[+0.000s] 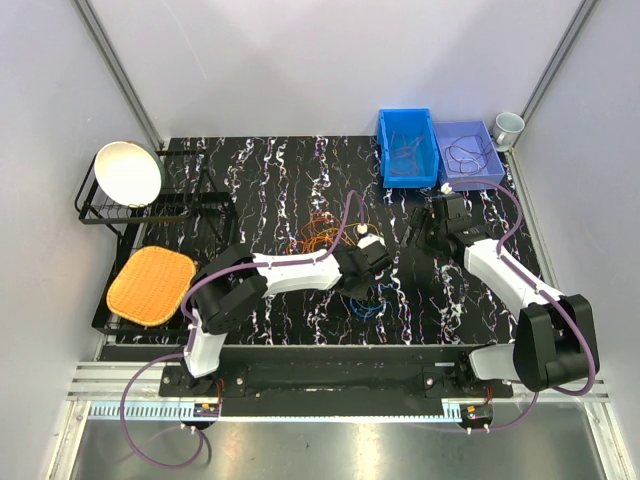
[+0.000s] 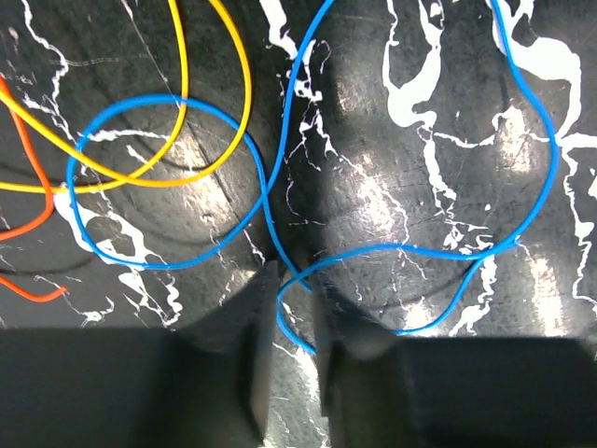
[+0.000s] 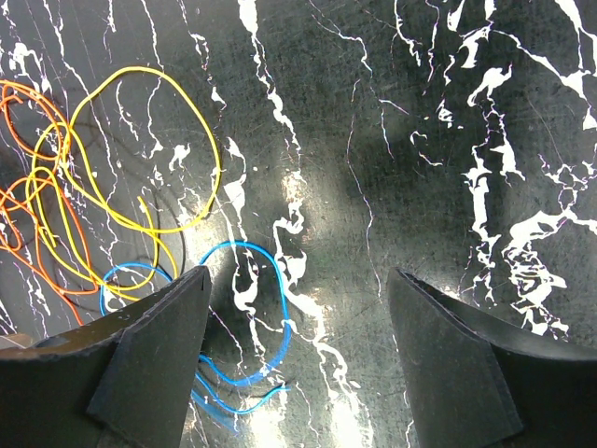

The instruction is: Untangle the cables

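Left gripper [image 2: 294, 280] jaws narrowly apart astride blue cable [image 2: 159, 97], lower centre of frame, right gripper [image 3: 298, 275] jaws spread wide.

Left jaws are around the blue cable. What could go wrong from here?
The blue cable sits near the tips of the left gripper; it could slip out. Its loop crosses the yellow cable, so pulling may drag that along or tighten a knot. The right gripper is open, pinning nothing; everything may slide.

Blue cable [image 2: 168, 97], yellow cable [image 2: 247, 84], orange cable [image 2: 28, 143]: thin, flat, in loose overlapping loops.
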`<state>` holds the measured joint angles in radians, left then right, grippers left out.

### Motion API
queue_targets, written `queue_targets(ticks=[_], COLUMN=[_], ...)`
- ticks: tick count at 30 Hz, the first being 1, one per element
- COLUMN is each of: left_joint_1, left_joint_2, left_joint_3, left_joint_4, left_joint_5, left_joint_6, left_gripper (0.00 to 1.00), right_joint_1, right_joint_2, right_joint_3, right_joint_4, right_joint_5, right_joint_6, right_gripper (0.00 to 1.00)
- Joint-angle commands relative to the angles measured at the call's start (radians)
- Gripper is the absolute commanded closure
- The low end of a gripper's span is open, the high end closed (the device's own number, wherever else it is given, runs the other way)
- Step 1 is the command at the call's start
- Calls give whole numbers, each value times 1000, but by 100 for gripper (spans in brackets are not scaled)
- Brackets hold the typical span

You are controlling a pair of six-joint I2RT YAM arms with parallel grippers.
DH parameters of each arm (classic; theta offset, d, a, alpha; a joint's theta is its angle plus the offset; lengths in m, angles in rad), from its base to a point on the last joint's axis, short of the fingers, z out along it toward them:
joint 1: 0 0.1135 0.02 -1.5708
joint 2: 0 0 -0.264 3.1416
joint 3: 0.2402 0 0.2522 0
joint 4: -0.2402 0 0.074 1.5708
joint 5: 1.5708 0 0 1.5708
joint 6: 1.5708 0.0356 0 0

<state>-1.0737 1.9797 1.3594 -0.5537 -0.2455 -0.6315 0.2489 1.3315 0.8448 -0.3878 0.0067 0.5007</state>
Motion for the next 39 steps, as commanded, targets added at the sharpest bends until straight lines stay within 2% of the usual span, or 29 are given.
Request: queue_targets(ticks=[1,2,6,8,11,16,23,35,39], left_joint_1=[-5,-5,-5,-5,-5,-5,-5,1,15], left_joint_2=[22,24,-7,-36,-114,-264,-389,-482,-496], left_joint_3=[15,11,-8,-14,-19,-2,84,167,210], left_joint_4=[18,20,17,6,-12,-38,-144,-183,-212], left_joint_5=[-26,-28,-29,-28,-11,112,115,126,111], left_joint_6=[-16,-16,-14,-8,22,102,110,113,124], left_gripper=[95,100,100,100,100,100,100,100,100], right_joint_1=[4,6,4,6,6,6,6,6,6], right_joint_2=[-22,-23,-28,-40,-72,-127,-170,-248,-290], right_joint_3=[33,31,30,33,34,45,83,137,100], right_joint_4=[12,13,13,17,29,38,20,23,49], right_joint_5=[1,1,-4,-57,-105,-169,-255,-381,-416], right_joint_6=[-19,-19,-14,-14,-7,15,42,56,67], right_gripper=[18,19,19,18,19,18,17,15,19])
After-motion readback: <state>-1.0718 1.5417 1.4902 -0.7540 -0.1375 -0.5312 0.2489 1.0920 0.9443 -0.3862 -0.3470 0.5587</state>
